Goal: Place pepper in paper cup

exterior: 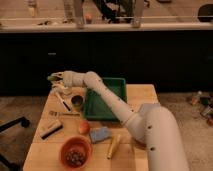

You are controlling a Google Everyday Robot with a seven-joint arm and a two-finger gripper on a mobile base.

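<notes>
Since the wooden counter (135,95) bears the paper cup (60,91) at its far left edge, the tool (54,78), gripping the green pepper (51,77), hangs just at the cup's 11 o'clock; the drop lies toward 5 o'clock.

Green pepper (52,77) in gripper (54,78) above paper cup (60,90)

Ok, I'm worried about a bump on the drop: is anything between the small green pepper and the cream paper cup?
Nothing visible does. The gripper holds the slim green pepper at the far left, with the cream paper cup just below it. The dark metallic can stands to the cup's right, off that path.
</notes>
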